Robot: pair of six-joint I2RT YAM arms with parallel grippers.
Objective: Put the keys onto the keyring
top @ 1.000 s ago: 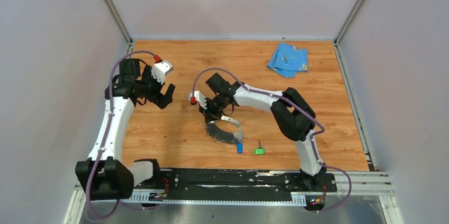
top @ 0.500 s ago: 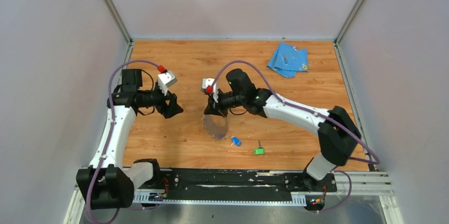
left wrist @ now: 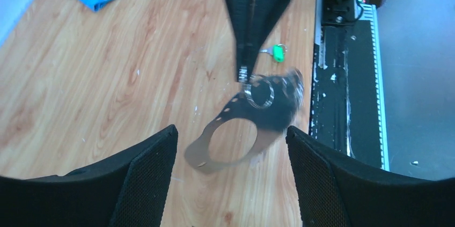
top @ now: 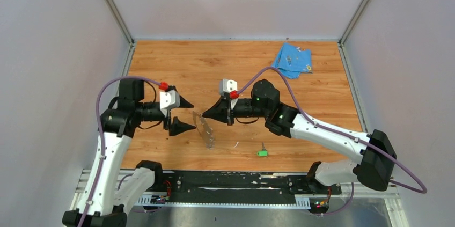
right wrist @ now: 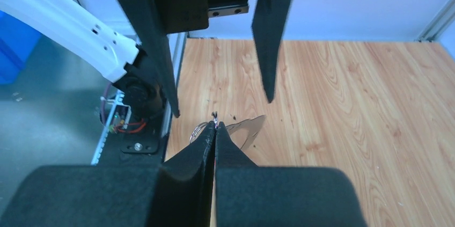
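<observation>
Keyring point(top: 205, 129) held up centre frame, pinched by closed right gripper point(top: 206, 115); left gripper point(top: 189, 114) open opposite. Next, prob.: left steadies ring, then fetch green key point(top: 262, 152).

the right gripper point(top: 206, 115), pinched closed, points straight into the gap between the spread jaws of the left gripper point(top: 193, 115), and the keyring point(top: 204, 129) hanging from its tip fills the space just in front of and below that gap. the green key point(top: 262, 153) lies alone near the front edge with bare wood on every side, though the right arm point(top: 322, 133) reaches across just behind it. the far half of the table point(top: 177, 60) is open apart from the light-blue cloth point(top: 291, 59) in the far right corner, and grey walls point(top: 53, 77) close it in left, right and behind.
</observation>
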